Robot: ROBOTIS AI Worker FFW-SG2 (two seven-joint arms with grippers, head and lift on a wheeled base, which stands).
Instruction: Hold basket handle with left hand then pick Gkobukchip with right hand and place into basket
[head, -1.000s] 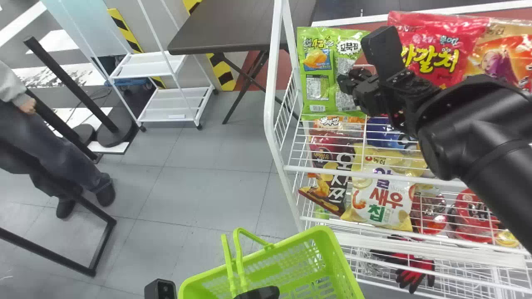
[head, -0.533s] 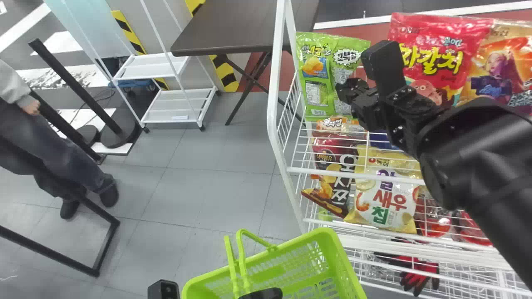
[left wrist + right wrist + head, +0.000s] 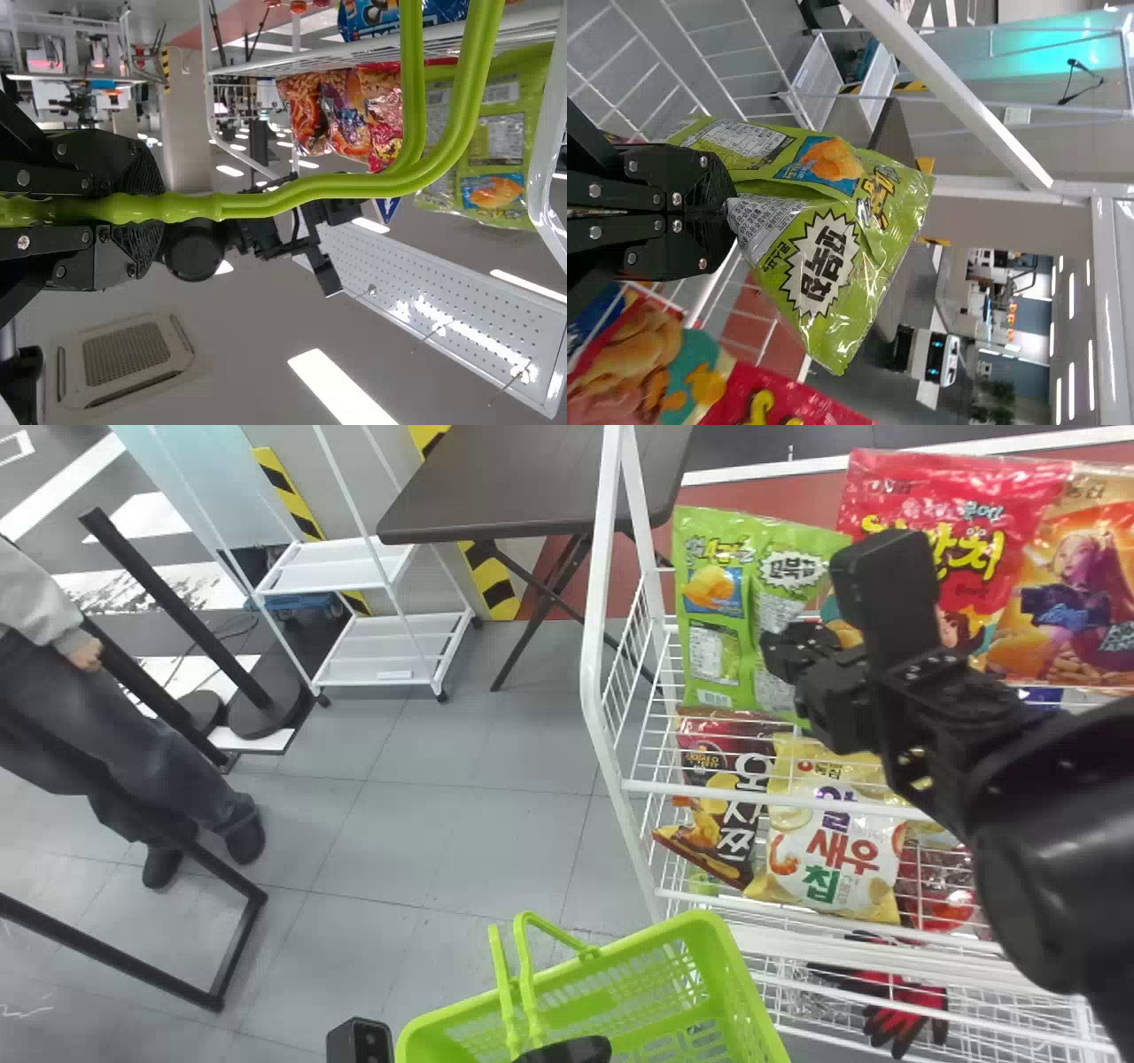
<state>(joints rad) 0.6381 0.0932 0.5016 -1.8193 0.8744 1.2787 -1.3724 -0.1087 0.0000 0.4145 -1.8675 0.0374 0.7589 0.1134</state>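
"Right gripper [image 3: 783, 657]?"
"I've got it pinching the Gkobukchip [image 3: 714, 620], up by the rack [image 3: 598, 602], apart from the basket [image 3: 749, 992]."
"And your left gripper [image 3: 567, 1051]?"
"I have that closed around the basket handle [image 3: 310, 189]."

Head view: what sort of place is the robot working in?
Probably a shop-like test area rather than an ordinary store: a white wire rack holds snack bags beside a green basket, while hazard-striped tape marks surfaces behind.
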